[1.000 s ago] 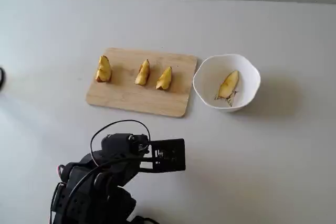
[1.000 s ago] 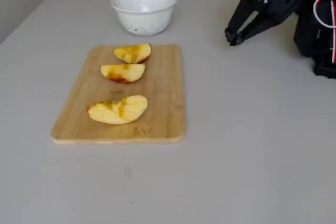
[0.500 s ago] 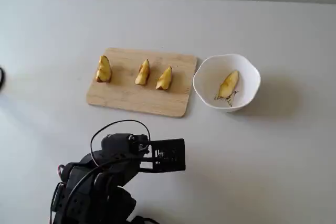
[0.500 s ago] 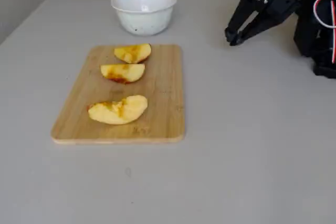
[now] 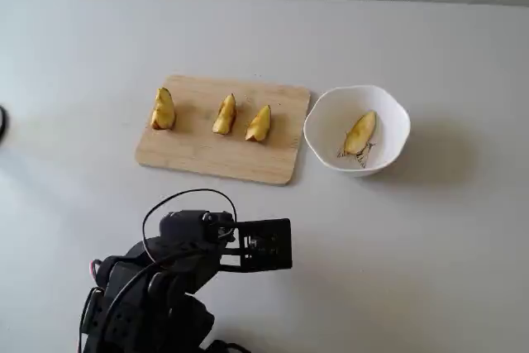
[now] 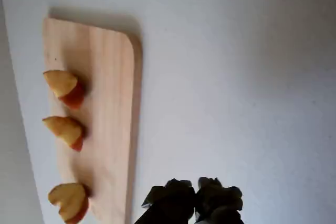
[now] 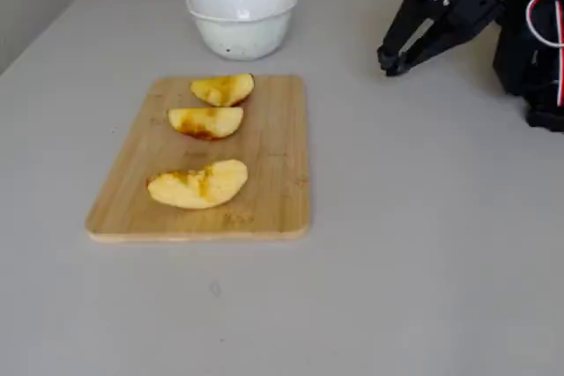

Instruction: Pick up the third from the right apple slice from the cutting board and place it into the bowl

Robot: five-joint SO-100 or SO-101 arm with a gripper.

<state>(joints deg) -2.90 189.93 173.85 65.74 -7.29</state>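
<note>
One apple slice (image 5: pixel 360 133) lies in the bowl (image 5: pixel 395 150), beside the cutting board (image 5: pixel 194 150); placing looks finished. The pincer (image 7: pixel 389 62), closed and empty, sits apart from the board.

The cutting board (image 5: pixel 216 150) is light wood with faint grain, and the wedges on it are pale yellow with reddish-brown skin edges. The white bowl (image 5: pixel 393 113) bears a small dark mark inside and holds the yellow apple slice (image 5: pixel 360 132). The surface (image 5: pixel 430 245) is plain pale grey; the hand (image 7: pixel 394 62) is black.
</note>
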